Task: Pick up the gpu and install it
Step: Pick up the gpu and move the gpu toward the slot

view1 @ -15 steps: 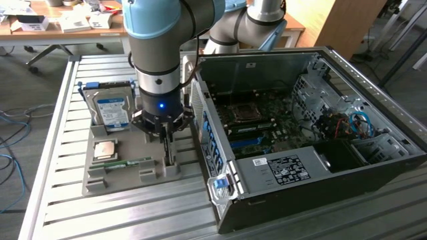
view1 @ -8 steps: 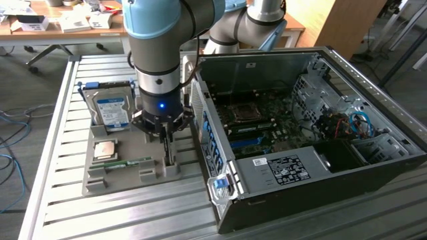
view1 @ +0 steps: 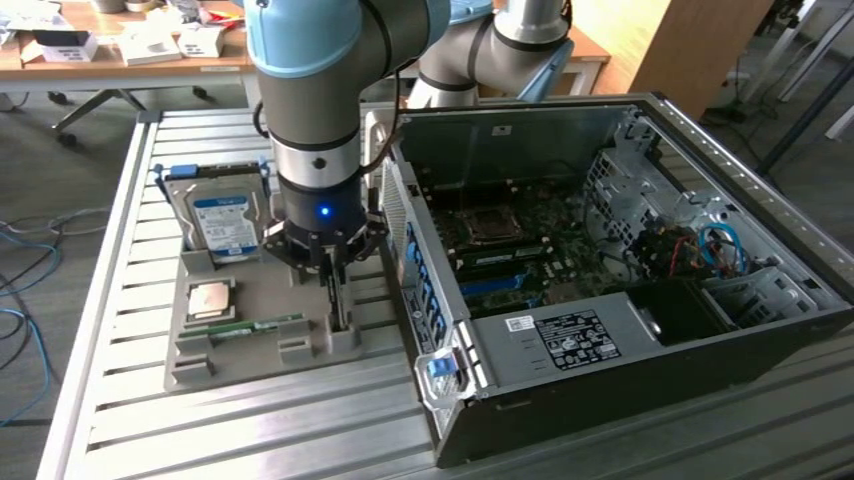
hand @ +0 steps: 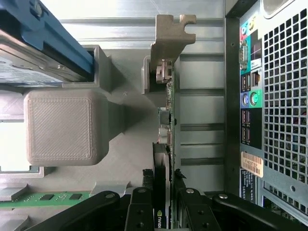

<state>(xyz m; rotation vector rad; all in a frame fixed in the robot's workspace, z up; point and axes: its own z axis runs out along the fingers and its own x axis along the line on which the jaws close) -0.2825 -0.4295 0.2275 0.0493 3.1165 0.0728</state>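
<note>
We see a slatted metal bench [view1: 120, 200] carrying an open computer case [view1: 721, 150] on the exterior view's right, with a grey tray [view1: 254, 360] just beside it. The arm [view1: 314, 90] reaches straight down over the tray. A hard drive [view1: 224, 225] stands upright in the tray. The gpu [hand: 167, 120] stands on edge in the tray slot nearest the case, and the claw [view1: 331, 272] grips it, one finger on each face. A square chip [view1: 214, 300] and a green memory stick [view1: 254, 327] lie in the tray near it.
</note>
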